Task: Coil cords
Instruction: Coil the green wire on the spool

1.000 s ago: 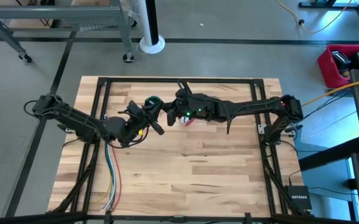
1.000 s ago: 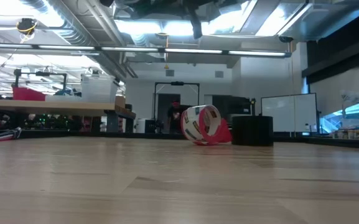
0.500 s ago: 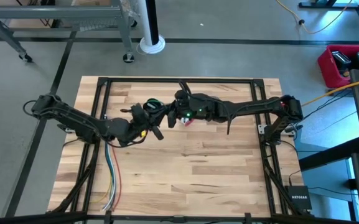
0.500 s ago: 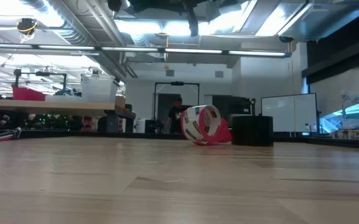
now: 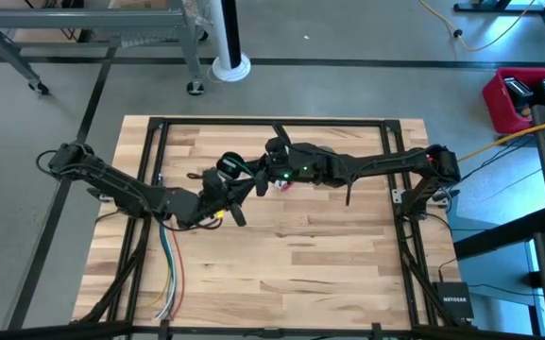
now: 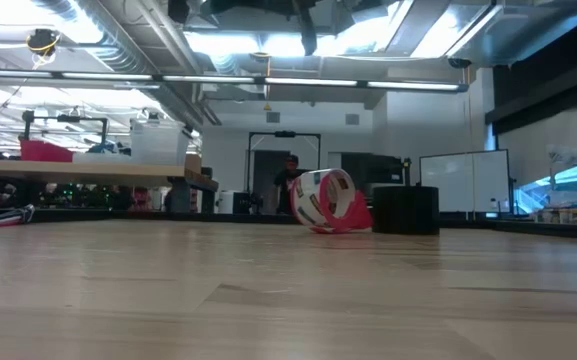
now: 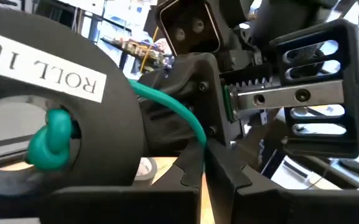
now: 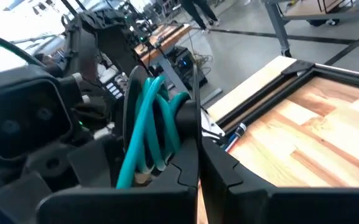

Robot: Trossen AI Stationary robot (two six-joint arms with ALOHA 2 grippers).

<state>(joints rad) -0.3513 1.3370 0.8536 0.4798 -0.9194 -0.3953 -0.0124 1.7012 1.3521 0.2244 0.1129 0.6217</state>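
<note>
The cord (image 5: 233,162) is thin and green with a black round end piece (image 7: 61,81). It is held in the air between my two grippers at the table's middle, toward the far side. My left gripper (image 5: 227,181) comes from the left and is shut on a green strand (image 7: 167,102). My right gripper (image 5: 256,176) comes from the right and is shut on a thin black disc, beside the looped green bundle (image 8: 151,121). Both grippers are well above the table; in the low view they show only at the picture's top. My left gripper is shut on a single green strand (image 7: 196,140) that runs down from the round end piece into the gap between its fingers (image 7: 185,177). The cord is clear of the table. My right gripper pinches the rim of the black disc between its fingers (image 8: 179,174). The bundle stands upright above the fingers, clear of the table.
A grey tape roll on a red holder (image 6: 320,200) stands on the table just below my right gripper (image 5: 286,183). Long green, yellow, red and white wires (image 5: 170,269) run along the near left. A black frame (image 5: 272,123) edges the table.
My left gripper has moved a little toward the table's near edge, drawing slightly away from my right gripper, and the green cord between them has shifted slightly toward the near edge with it.
</note>
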